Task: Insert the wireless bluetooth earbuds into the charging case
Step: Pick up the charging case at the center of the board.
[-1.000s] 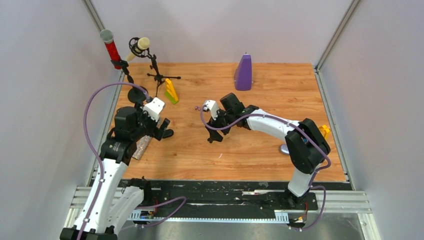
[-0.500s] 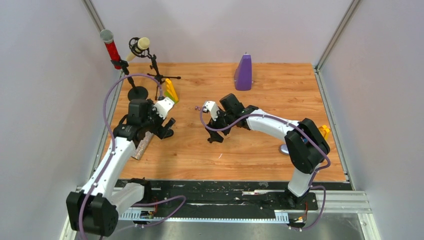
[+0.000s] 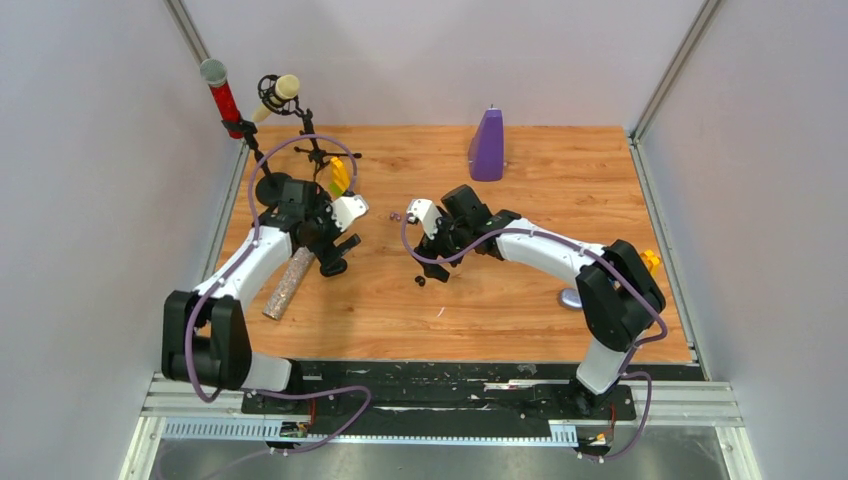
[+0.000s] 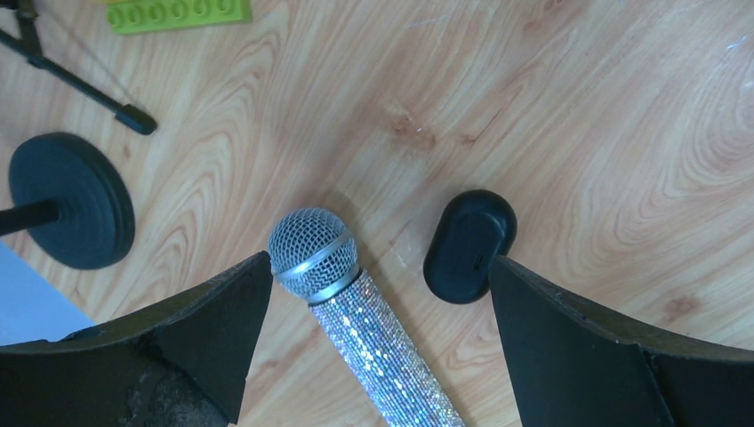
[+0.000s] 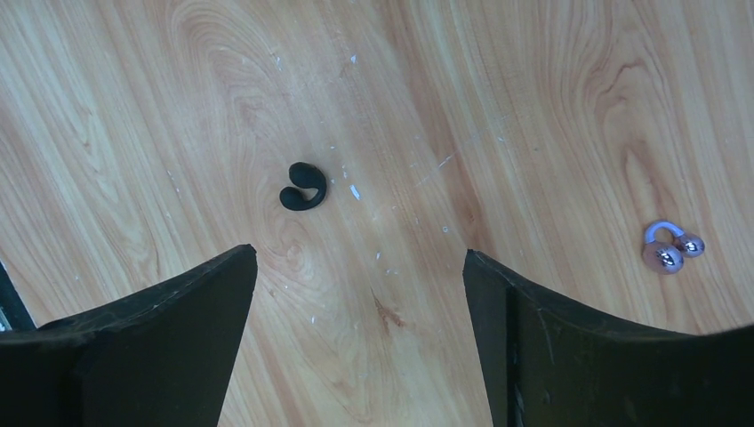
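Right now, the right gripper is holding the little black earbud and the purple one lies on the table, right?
No. The right gripper is open and empty; the black earbud lies on the table too, like the purple earbud, as the right wrist view shows.

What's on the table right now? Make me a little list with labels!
left gripper: open, holding nothing
black case: looks shut, lying beside the sparkly microphone
right gripper: open, empty
black earbud: loose on the wood, not in a case
purple earbud: loose on the wood, apart from the black one
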`<action>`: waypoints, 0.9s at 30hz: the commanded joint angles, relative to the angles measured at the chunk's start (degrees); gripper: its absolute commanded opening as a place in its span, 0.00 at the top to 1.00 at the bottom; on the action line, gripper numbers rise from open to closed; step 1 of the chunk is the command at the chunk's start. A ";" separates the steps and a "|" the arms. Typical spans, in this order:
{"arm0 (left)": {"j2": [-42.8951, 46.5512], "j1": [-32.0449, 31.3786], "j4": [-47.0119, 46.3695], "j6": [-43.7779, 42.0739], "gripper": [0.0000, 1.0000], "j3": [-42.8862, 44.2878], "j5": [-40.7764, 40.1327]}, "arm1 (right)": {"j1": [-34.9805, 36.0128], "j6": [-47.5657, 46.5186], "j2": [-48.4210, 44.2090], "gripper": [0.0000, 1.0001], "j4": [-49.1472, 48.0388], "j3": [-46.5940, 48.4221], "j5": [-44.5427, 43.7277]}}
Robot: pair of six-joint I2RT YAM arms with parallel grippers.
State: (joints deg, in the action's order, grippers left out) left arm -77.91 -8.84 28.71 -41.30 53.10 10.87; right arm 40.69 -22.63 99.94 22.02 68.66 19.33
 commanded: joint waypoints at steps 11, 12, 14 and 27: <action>-9.41 0.32 6.74 -8.27 0.00 5.11 7.22 | -1.83 -2.14 -7.19 0.10 -1.97 -0.89 -1.44; -9.71 0.32 7.44 -8.86 0.00 5.09 7.31 | -2.10 -2.15 -7.40 0.10 -1.98 -0.98 -1.36; -10.50 0.32 8.25 -9.51 0.00 5.45 7.09 | -2.68 -1.99 -7.81 0.10 -2.14 -1.12 -1.06; -18.55 0.32 7.49 -10.67 0.03 7.55 1.92 | -3.84 -1.41 -9.60 0.10 -2.28 -1.53 0.46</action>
State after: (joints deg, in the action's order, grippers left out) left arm -94.65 -8.84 36.49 -50.48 58.26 14.15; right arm 37.12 -23.75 93.10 21.76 67.42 18.26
